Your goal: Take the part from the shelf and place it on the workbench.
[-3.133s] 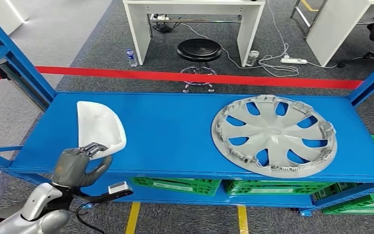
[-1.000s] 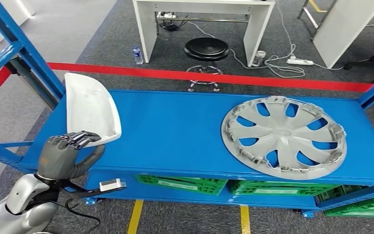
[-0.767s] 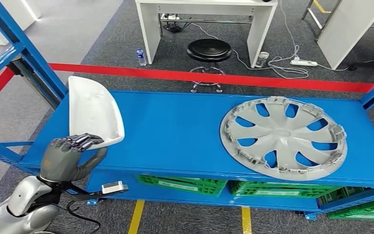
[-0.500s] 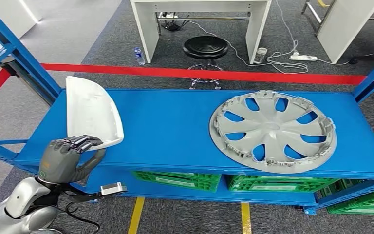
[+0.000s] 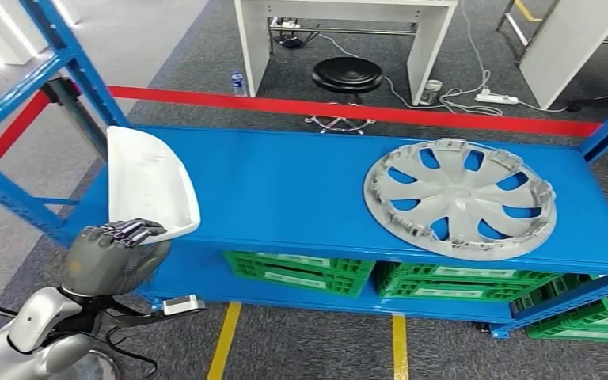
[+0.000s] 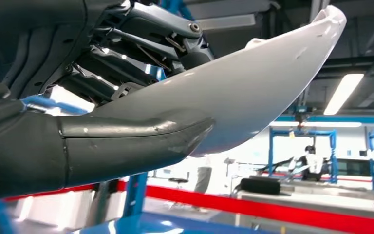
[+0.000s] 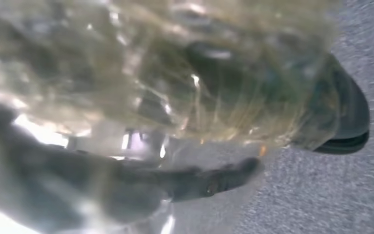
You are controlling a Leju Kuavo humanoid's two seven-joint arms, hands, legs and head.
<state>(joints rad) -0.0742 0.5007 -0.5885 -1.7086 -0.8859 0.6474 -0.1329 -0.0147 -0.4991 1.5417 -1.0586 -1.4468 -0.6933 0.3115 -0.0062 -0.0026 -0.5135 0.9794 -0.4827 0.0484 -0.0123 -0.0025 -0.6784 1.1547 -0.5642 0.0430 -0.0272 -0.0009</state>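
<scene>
Green crates point(image 5: 297, 273) sit in a row on the lower level of the blue shelf point(image 5: 285, 190), off to the right of the left hand point(image 5: 111, 253) and lower than it; their fronts show under the shelf board, but what is in them is hidden by the board above. The left hand grips the near edge of the white part point(image 5: 149, 184): dark fingers point(image 5: 131, 231) lie curled over the rim on top, and the left wrist view shows the thick thumb point(image 6: 141, 139) pressed along the underside of the curved shell point(image 6: 253, 78). The part rises up and away from the hand, its hollow side facing up, over the left end of the shelf; whether its far end touches the board or is clear of it I cannot tell. Far to the right of the hand a grey wheel cover point(image 5: 461, 207) lies flat on the shelf top, well apart from the part. The right wrist view is blurred and smeared with glare, so the right hand's state cannot be told; a dark, finger-like shape point(image 7: 214, 179) crosses over grey carpet. Beyond the shelf, past a red barrier belt point(image 5: 380, 113), a black stool point(image 5: 347, 75) stands before a white desk point(image 5: 348, 24), whose top is cut off by the picture's edge.
</scene>
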